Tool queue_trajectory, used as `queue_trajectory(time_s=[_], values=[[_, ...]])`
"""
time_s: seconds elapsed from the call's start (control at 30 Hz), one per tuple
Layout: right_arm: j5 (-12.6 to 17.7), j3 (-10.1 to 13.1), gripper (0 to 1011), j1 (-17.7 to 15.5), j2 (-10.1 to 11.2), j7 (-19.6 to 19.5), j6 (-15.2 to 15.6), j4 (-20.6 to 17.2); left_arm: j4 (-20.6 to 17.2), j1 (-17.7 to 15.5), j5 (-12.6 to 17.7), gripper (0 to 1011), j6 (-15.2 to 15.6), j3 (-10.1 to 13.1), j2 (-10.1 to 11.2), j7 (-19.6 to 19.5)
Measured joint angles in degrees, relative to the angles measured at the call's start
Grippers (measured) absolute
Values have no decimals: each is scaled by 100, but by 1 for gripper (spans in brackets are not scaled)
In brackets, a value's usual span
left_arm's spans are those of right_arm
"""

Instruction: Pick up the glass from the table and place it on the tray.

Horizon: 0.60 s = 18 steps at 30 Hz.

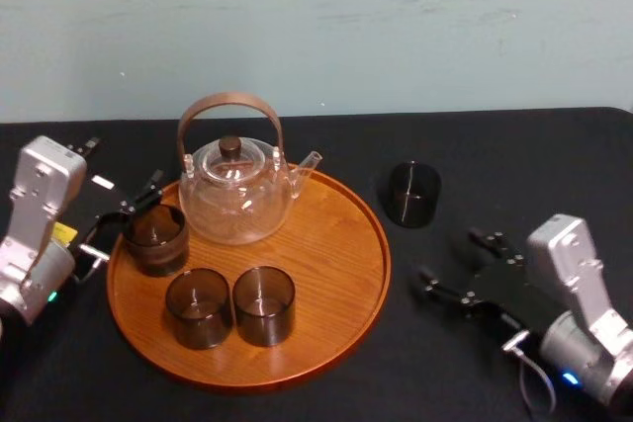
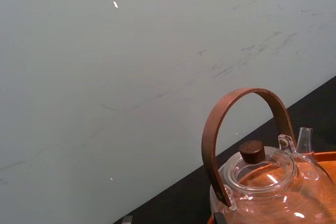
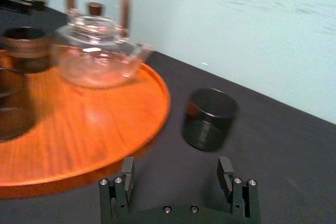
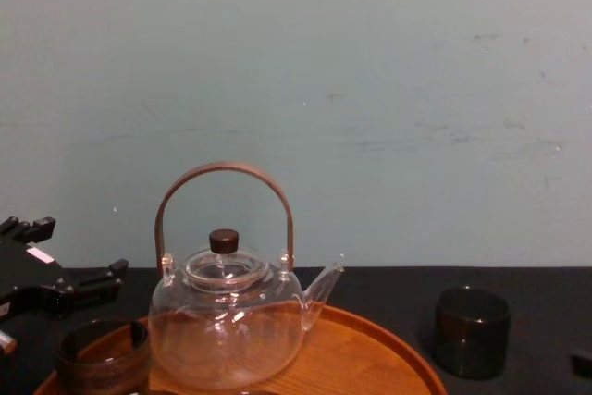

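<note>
Going left to right: the left gripper is seen spread open at the left edge of the large round orange-brown wooden tray. It's just beside the leftmost of three dark smoky tumblers that are stood on the tray. A clear glass teapot with a brown hoop handle is sat on the tray's far side.

The one dark cylindrical glass not on the tray is stood upright on the black table, just right of the tray rim and not touching it. The right gripper is clearly the nearer one, held open and empty at the near right.

From that gripper the glass lies farther off and a bit left, with bare table in between. In the right wrist view it's lined up closer to one finger than to the middle of the gap. So a small sideways correction is probably needed before the reach. With the axis vertical, a side grasp should be fine.
</note>
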Motion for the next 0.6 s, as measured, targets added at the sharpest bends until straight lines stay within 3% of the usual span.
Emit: queue_trajectory(time_s=[0.23, 0.6], values=[[68, 273, 1003, -7, -86, -49, -26, 193, 0, 0, 0, 1001, 0, 0, 0, 0], [75, 348, 1003, 335, -261, 198, -10, 526, 0, 0, 0, 1001, 0, 0, 0, 0]])
